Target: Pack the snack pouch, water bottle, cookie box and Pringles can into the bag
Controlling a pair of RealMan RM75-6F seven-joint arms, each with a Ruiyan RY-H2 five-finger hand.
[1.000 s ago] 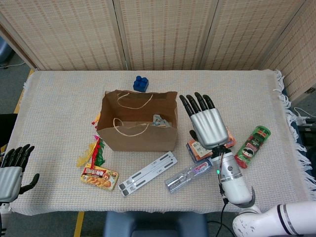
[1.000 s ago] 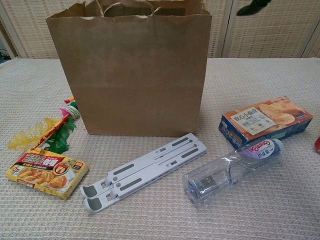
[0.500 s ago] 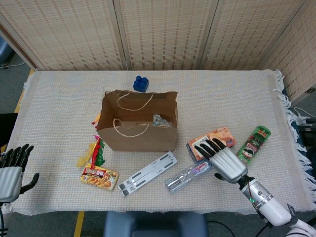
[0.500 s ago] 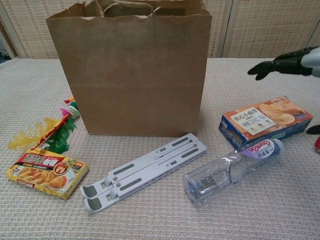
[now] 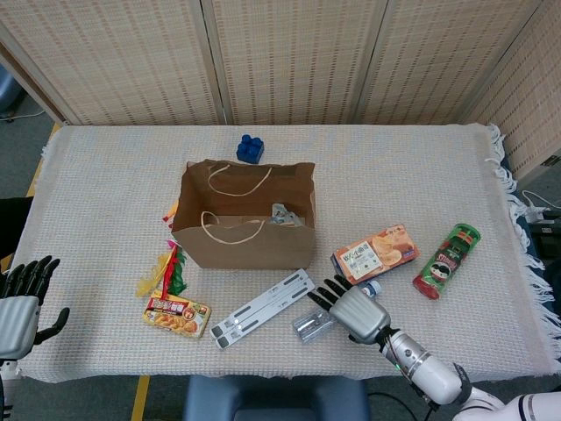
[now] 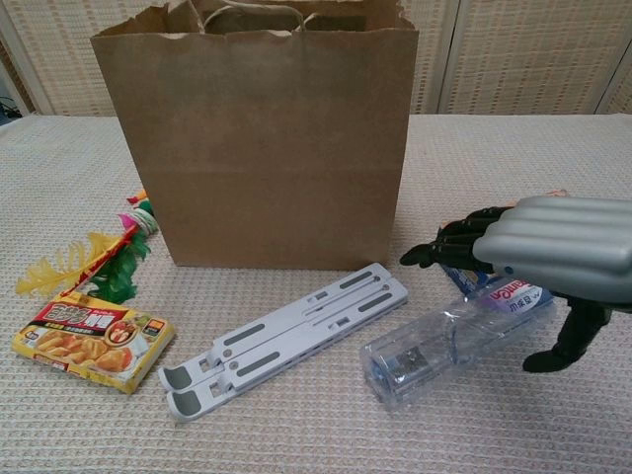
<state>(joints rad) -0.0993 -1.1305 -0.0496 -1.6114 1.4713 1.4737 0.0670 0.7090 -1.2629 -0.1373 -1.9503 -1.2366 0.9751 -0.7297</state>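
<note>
Head view adds Pringles can (image 5: 446,260), left hand (image 5: 19,309) (open), missing from chest view

The cloth-covered table (image 5: 114,167) bears a paper bag (image 5: 245,230) and scattered snacks.

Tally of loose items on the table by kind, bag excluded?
Boxes: 2, cookie box, yellow box
Bottles: 1, water bottle
Cans: 1, Pringles can
Stands: 1, folding stand
Toys: 2, blue block, feather toy
Total: 7

The grey folding stand (image 5: 262,309) lies between water bottle (image 6: 449,341) and bag (image 5: 245,215) — cloth behind the bag lies open.
</note>
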